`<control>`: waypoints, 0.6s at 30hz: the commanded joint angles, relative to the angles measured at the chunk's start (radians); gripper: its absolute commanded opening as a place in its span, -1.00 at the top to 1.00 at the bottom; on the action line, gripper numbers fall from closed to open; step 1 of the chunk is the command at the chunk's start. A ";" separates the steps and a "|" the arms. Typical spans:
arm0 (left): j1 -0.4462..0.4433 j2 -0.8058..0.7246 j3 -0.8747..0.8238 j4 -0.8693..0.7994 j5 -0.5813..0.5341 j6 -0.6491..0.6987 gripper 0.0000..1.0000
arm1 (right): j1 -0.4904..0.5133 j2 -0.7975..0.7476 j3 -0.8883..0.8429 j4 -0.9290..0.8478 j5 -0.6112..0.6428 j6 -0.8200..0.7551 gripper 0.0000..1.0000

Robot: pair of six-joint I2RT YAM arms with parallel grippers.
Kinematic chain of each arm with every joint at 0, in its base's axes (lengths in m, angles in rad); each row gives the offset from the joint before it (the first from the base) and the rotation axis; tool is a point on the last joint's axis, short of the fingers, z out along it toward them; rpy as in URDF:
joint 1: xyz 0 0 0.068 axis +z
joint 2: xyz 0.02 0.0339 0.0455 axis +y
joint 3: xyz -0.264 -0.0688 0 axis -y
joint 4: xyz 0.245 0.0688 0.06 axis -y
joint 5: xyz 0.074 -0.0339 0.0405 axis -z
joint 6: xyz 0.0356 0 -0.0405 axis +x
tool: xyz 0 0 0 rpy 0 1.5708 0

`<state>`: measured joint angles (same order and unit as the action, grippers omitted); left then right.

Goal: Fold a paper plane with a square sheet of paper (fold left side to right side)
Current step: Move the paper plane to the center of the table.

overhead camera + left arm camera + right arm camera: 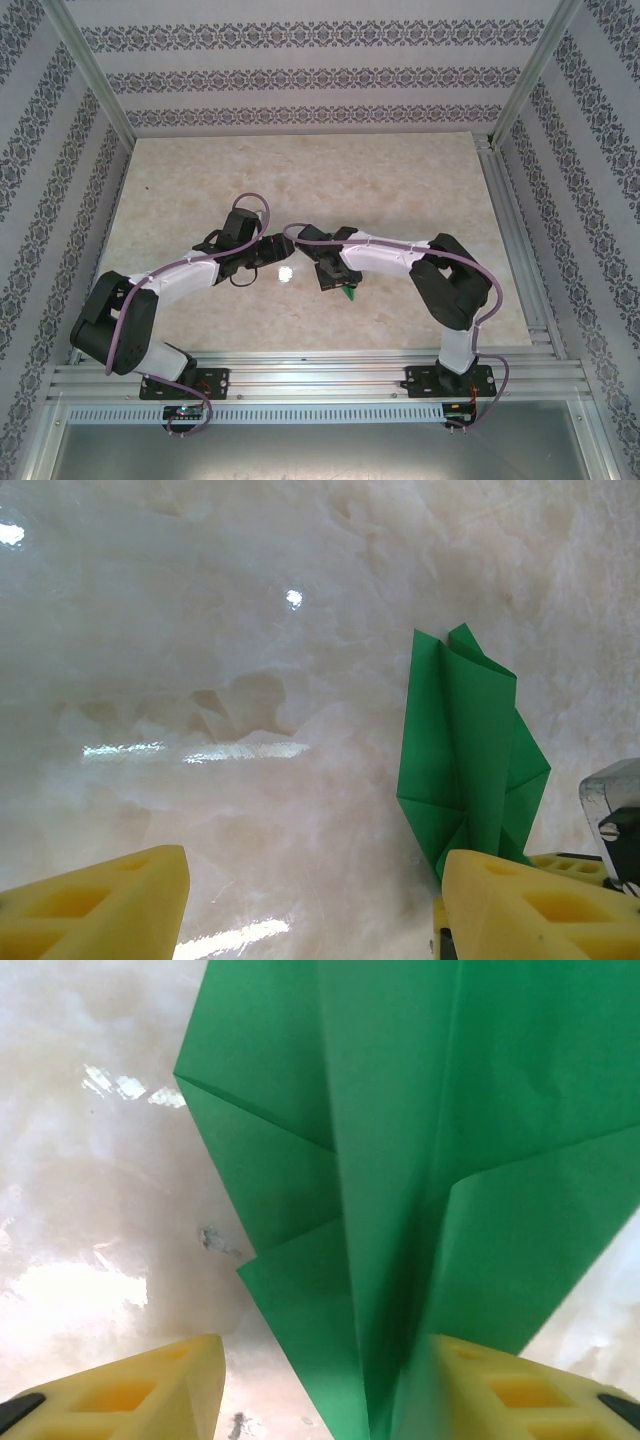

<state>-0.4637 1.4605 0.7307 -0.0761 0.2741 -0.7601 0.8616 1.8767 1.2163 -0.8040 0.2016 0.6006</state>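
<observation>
Paper plane (470, 760): bright green, plain, no print; the creases read as darker green bands.
Table (400, 190): glossy cream-beige, marbled with faint pinkish-brown veining.
Walls (300, 75): white, with bands of grey-violet floral ornament.
Arms (390, 255): white shells, black joints and bases.
Cables (497, 298): mauve.
Fingers (100, 910): yellow in both wrist views.
Frame rails (320, 380): bare silver-grey metal.
Speck (212, 1238): small, dark grey, on the table in the right wrist view.

Top view: high behind the rig, looking down on the counter (400, 180). Wrist views: close, facing the counter, sharing the paper (465, 750).
</observation>
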 commanded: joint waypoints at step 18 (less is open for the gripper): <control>0.016 0.012 -0.001 -0.017 -0.007 0.025 -0.37 | -0.159 -0.122 -0.177 0.202 -0.182 -0.032 -0.02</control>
<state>-0.4637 1.4654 0.7307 -0.0769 0.2741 -0.7567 0.7105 1.7832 1.0576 -0.6106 0.0204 0.5888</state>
